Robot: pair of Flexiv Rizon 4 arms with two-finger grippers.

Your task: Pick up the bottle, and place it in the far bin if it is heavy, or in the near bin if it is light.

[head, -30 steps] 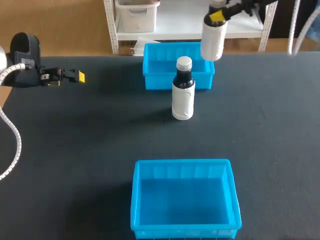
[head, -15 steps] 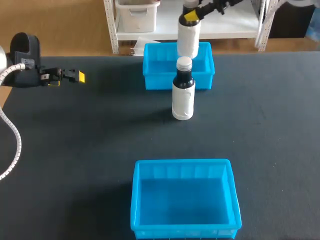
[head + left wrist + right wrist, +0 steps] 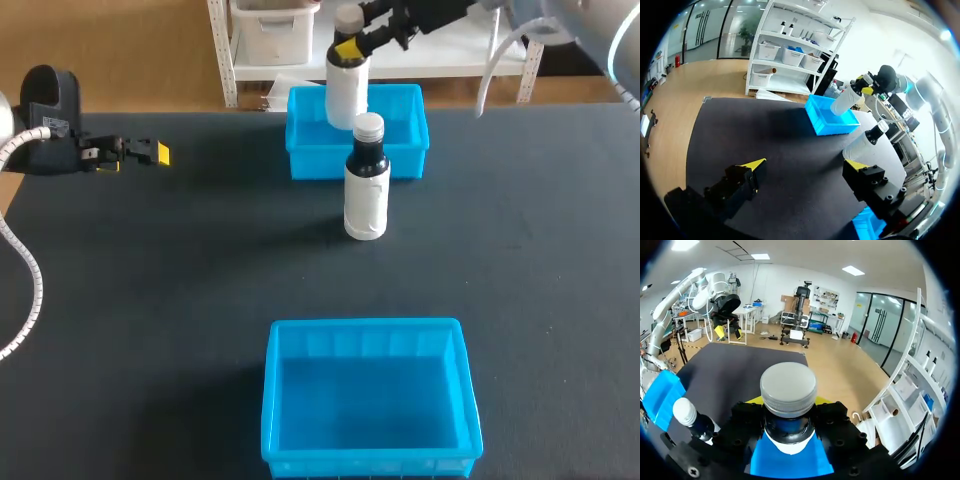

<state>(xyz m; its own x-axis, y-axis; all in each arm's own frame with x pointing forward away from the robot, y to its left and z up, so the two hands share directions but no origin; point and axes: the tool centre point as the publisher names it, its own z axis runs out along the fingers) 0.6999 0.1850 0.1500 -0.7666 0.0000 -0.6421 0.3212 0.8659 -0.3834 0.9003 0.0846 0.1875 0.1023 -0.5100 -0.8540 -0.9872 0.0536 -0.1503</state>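
Hanging over the far bin [image 3: 305,160], a white bottle [image 3: 347,98] with a grey cap [image 3: 347,17] is clamped in the right fingers [image 3: 347,48]; the left fingers [image 3: 160,153] stand apart.

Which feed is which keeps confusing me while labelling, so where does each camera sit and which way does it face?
Head view: fixed above and behind the robot, looking down on the table; left claw and right claw both show.
Left wrist view: on the left arm, looking across the table past its own open claw toward the far bin.
Right wrist view: on the right arm, looking along its own claw, shut on the held bottle.
Shared: all three show the standing bottle.
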